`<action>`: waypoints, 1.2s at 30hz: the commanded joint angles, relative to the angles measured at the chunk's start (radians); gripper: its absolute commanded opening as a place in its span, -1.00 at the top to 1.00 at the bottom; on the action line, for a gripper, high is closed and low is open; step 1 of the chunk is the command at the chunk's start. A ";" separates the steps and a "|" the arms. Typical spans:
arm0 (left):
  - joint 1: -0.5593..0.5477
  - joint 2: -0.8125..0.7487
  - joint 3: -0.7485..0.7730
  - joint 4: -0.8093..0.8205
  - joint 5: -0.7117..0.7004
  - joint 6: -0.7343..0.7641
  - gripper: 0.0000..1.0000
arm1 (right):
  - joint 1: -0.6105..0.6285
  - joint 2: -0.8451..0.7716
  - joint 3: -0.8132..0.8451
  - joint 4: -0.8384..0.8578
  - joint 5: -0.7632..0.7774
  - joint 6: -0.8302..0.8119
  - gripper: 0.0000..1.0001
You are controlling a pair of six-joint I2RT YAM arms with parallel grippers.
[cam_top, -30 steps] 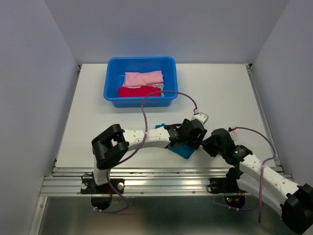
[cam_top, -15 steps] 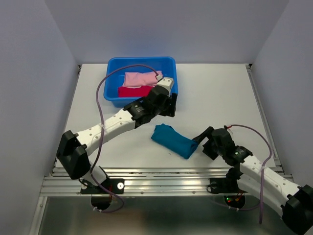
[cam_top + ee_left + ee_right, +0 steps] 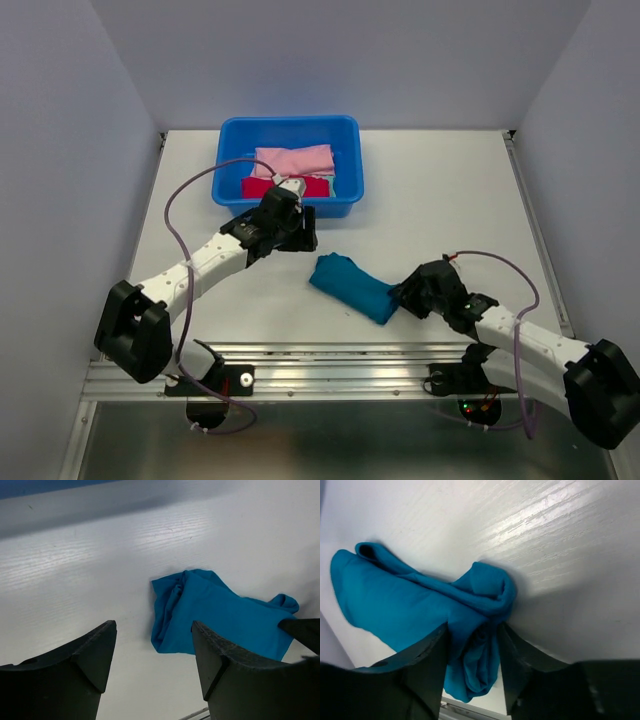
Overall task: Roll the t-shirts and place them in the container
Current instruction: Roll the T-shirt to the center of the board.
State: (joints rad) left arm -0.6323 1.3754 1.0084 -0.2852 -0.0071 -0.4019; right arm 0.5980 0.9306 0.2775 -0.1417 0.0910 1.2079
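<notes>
Where the white table (image 3: 450, 190) lies between the two arms, the teal-blue cloth t-shirt (image 3: 352, 288) rests as a loose, slanted roll, its upper end toward the left arm and its lower end toward the right arm.

The right gripper (image 3: 403, 293) is at that lower end. In the right wrist view its two black fingers (image 3: 420, 665) stand on either side of the roll's end, and a bunched fold of teal cloth fills the gap between them and appears to touch both. I cannot tell whether the jaws truly pinch the cloth or merely straddle it.

The left gripper (image 3: 303, 228) hangs well apart from the roll, just in front of the rigid bright-blue plastic tub (image 3: 287, 210), and points back toward the shirt. Its jaws stand wide apart with nothing between them; in the left wrist view only bare table shows in the gap, with the teal roll beyond.

Inside the tub lie a folded pink cloth bundle (image 3: 293, 160) toward the far side and a red cloth bundle (image 3: 283, 187) just in front of it, the two touching.
</notes>
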 commanded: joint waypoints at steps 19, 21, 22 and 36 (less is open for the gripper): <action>0.006 -0.062 -0.312 0.342 0.280 -0.146 -0.81 | -0.056 0.344 0.298 -0.050 0.053 -0.476 0.98; 0.008 -0.041 -0.336 0.398 0.288 -0.181 -0.79 | -0.056 0.343 0.299 -0.050 0.046 -0.490 0.99; 0.011 -0.033 -0.340 0.405 0.271 -0.187 -0.78 | -0.056 0.343 0.299 -0.050 0.041 -0.495 0.99; 0.043 0.180 -0.327 0.543 0.253 -0.225 -0.53 | -0.066 0.373 0.315 -0.052 0.000 -0.539 0.99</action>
State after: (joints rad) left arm -0.5892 1.5036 0.6666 0.1898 0.2379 -0.6125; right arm 0.5373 1.2861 0.5526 -0.1574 0.1009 0.7105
